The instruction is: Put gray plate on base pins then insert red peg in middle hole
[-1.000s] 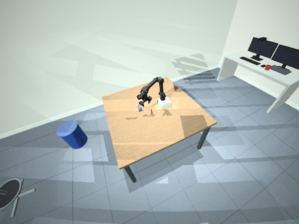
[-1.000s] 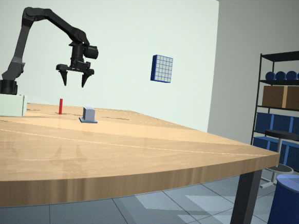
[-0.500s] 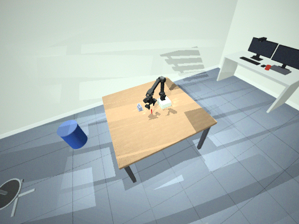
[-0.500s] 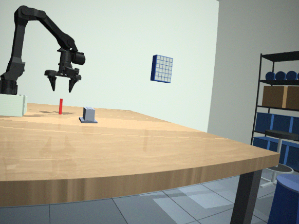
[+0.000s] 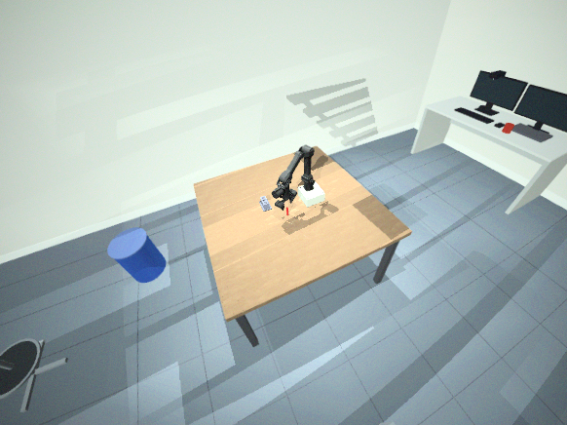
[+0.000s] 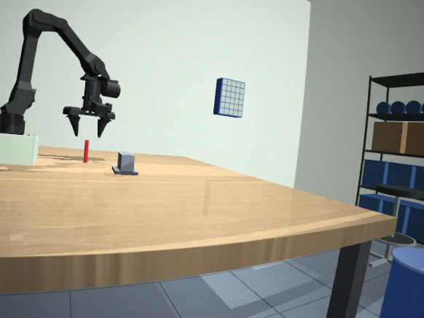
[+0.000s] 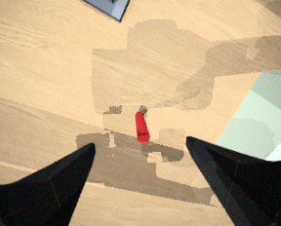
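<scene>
From my station: tool [image 5: 284, 204] [image 6: 87, 137] [image 7: 141, 143] spread wide, 2 fingers pointing down, nothing between them. It hangs above the red peg [image 5: 287, 211] [image 6: 86, 151] [image 7: 141, 128], tips higher than the peg's top in my exterior view. Peg stands upright on the wooden tabletop [image 5: 312, 244] [image 6: 204, 211] [image 7: 44, 78], touching neither finger; from the wrist it shows between the 2 fingertips, set a little beyond them. Gray-blue base [image 5: 265, 204] [image 6: 126, 163] [image 7: 116, 12] sits near the peg, a block on a wider foot; only a corner of it enters the wrist view. Gray plate: I cannot make it out as a separate piece on the base. Black arm [image 5: 292, 168] [image 6: 74, 44] rises from a pale box [image 5: 312, 196] [image 6: 20, 149] [image 7: 254, 119] on the other side of the peg.
</scene>
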`<move>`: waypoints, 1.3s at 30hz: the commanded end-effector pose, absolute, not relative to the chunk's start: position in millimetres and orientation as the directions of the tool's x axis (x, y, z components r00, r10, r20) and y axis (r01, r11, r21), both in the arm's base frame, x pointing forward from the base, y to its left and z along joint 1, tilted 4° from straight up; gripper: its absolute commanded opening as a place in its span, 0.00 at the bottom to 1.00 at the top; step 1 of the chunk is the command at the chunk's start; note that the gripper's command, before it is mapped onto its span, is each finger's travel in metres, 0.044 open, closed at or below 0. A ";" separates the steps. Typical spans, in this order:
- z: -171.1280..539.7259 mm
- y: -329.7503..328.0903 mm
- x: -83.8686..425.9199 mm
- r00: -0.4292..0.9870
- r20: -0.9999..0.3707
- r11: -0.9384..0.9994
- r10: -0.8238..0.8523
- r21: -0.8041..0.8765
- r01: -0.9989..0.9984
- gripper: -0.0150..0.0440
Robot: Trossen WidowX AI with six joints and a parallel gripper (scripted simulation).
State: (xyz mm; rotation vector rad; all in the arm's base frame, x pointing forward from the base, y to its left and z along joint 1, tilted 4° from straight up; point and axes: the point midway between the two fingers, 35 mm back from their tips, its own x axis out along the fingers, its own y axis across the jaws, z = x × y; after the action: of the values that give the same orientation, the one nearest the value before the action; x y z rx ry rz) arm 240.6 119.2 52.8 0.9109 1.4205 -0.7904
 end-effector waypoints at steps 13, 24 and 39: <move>24.9 120.7 239.8 0.013 -0.997 0.457 0.073 0.045 0.888 1.00; 7.0 121.3 238.9 0.012 -0.997 0.457 0.073 0.044 0.888 1.00; 1.4 121.3 238.4 0.012 -0.997 0.457 0.073 0.044 0.888 0.56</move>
State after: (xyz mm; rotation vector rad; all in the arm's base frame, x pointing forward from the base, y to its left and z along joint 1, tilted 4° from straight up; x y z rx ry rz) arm 238.8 121.1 2.0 0.9068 1.4250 -0.7959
